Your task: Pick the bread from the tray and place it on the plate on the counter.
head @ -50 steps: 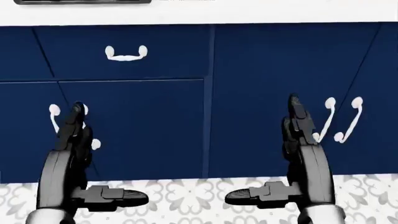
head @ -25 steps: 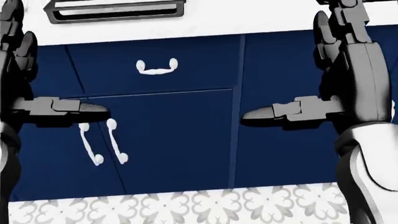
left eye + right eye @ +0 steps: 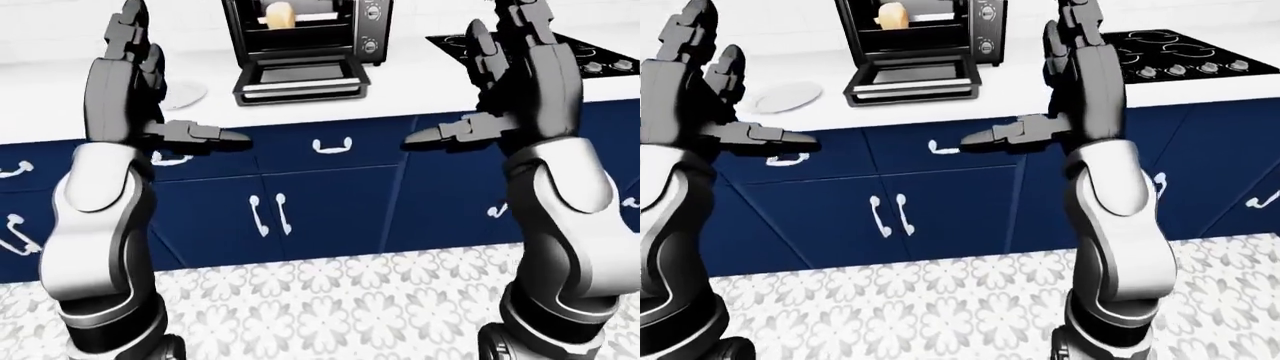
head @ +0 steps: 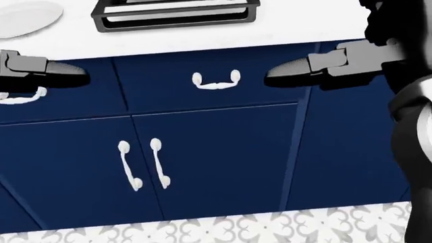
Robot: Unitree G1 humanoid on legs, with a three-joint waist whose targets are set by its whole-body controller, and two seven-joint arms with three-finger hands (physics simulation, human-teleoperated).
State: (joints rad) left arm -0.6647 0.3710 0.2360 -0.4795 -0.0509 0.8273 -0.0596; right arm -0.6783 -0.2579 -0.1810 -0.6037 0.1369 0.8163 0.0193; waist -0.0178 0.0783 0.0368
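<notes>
The bread (image 3: pixel 278 13) is a pale loaf standing on the tray inside the black toaster oven (image 3: pixel 370 30) at the top of the left-eye view. The oven's door (image 3: pixel 300 79) hangs open over the white counter. The white plate (image 3: pixel 787 96) lies on the counter left of the door; it also shows in the head view (image 4: pixel 27 17). My left hand (image 3: pixel 180 79) and right hand (image 3: pixel 460 79) are raised before the counter edge, fingers up and thumbs pointing inward. Both are open and empty, well short of the bread.
A black stove (image 3: pixel 1170 49) sits on the counter to the right of the oven. Blue cabinets (image 4: pixel 216 162) with white handles (image 4: pixel 216 81) run below the counter. Patterned floor tiles (image 3: pixel 330 300) lie between me and the cabinets.
The camera has moved: the cabinets slid down and right in the head view, bringing the counter, oven door and plate into sight. Both hands rose from low to counter height.
</notes>
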